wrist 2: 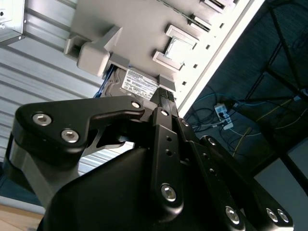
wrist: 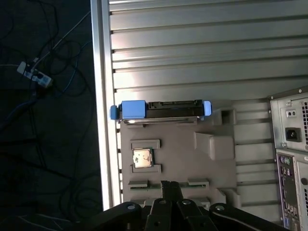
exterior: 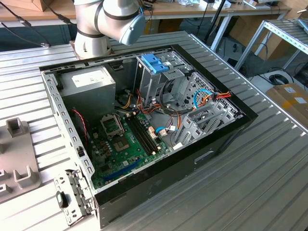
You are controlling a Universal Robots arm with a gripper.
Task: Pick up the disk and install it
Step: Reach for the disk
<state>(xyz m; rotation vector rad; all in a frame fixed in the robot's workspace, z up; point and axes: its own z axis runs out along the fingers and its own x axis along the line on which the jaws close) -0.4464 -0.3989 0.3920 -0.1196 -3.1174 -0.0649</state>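
Note:
The disk [wrist: 161,109] stands on its edge in a slot at the end of a grey fixture plate [wrist: 183,163], with its light-blue carrier frame showing at both ends. In the second wrist view its white label [wrist 2: 138,83] faces out under the plate [wrist 2: 130,24]. My gripper [wrist: 169,185] hovers over the plate's other end, a short way from the disk, with its fingers together and nothing between them. Its black body and fingertips [wrist 2: 164,94] take up the lower half of the second wrist view. The arm's grey elbow [exterior: 110,19] is at the back of the exterior view.
An open computer case [exterior: 226,130] lies on the ribbed metal table, holding a motherboard [exterior: 125,139], a grey power supply [exterior: 87,82] and a drive cage with a blue latch [exterior: 155,62]. Its rear panel [wrist: 291,144] is beside the plate. A small chip [wrist: 142,158] sits in the plate. The table edge [wrist: 98,96] drops to a floor with cables.

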